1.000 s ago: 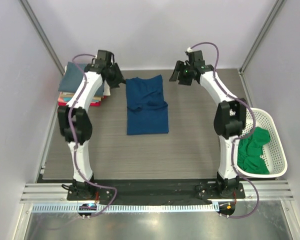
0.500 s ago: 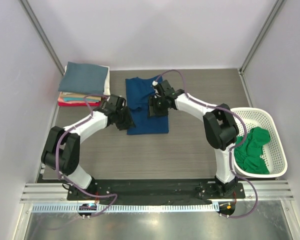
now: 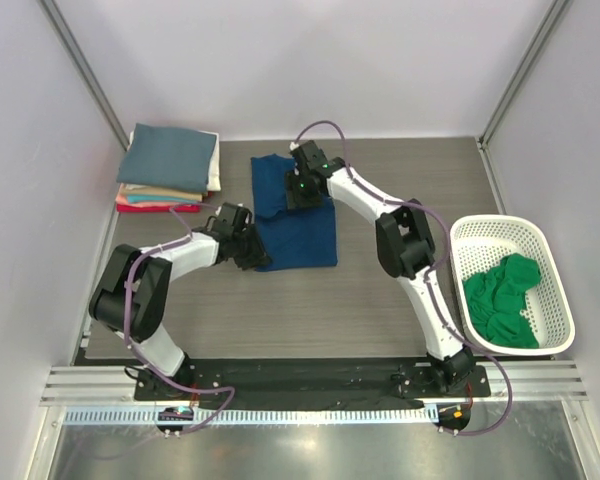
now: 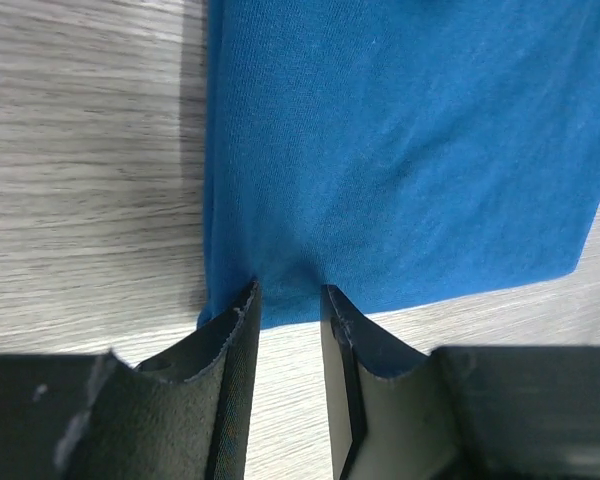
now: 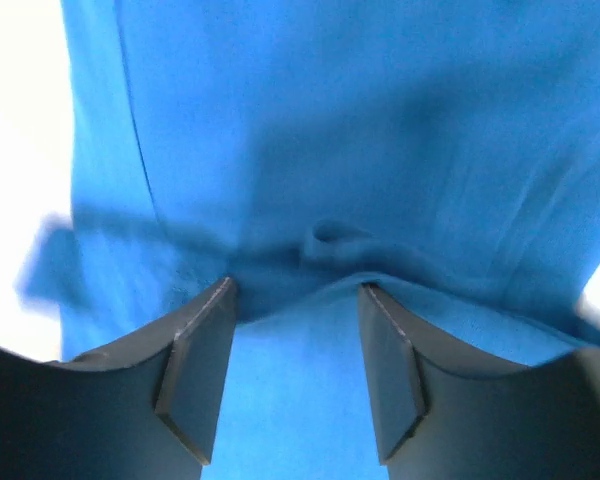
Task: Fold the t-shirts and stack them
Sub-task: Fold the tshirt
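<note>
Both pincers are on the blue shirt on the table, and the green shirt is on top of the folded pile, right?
Not quite. The green shirt is in the white basket, not on the folded pile. The top view shows it. The left pincer and the right pincer are indeed on the blue shirt on the table.
</note>
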You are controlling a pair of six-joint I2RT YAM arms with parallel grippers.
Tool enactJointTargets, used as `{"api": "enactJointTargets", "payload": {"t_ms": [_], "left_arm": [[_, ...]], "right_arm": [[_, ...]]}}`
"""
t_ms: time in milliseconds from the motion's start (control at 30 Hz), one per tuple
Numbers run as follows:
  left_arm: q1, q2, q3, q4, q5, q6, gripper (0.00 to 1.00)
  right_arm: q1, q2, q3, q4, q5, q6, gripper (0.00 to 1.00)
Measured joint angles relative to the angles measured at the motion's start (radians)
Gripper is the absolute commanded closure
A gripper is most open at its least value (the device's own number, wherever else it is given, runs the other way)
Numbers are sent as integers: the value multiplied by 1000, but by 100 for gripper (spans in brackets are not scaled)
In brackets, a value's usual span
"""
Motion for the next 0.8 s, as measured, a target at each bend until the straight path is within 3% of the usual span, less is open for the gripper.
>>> {"api": "enactJointTargets", "payload": {"t_ms": [167, 300, 467, 567, 800], "left_arm": [[2, -47, -62, 48, 13, -3, 68], [2, -140, -127, 21, 13, -6, 65], [2, -267, -137, -28, -6, 7, 54], [2, -293, -134, -36, -22, 10, 50], [2, -283, -134, -45, -56, 12, 47]], "right_arm": [[-22, 196, 400, -70, 71, -14, 39], [-67, 187, 444, -22, 81, 4, 39], [-116, -57, 124, 58, 85, 18, 37], [-120, -304, -197, 92, 69, 36, 36], [-98, -670, -750, 165, -62, 97, 36]]}}
